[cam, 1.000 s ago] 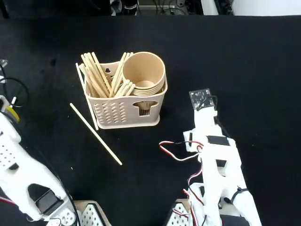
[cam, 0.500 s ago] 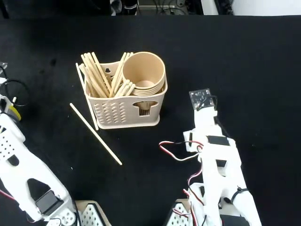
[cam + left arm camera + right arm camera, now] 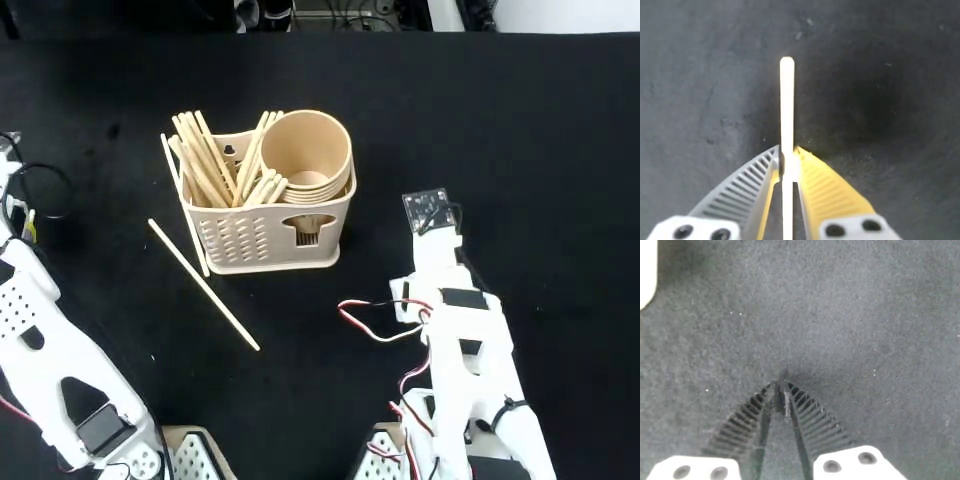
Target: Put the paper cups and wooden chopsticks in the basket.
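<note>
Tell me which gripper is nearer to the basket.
Right. The right gripper is close beside the basket; the left gripper, holding a chopstick, is far off on its other side.

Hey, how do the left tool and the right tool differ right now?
The left tool is shut on a wooden chopstick; the right tool is shut on nothing. The left tool has a yellow finger beside a pale one; the right tool's fingers are both dark. Both are ribbed and face the black table.
</note>
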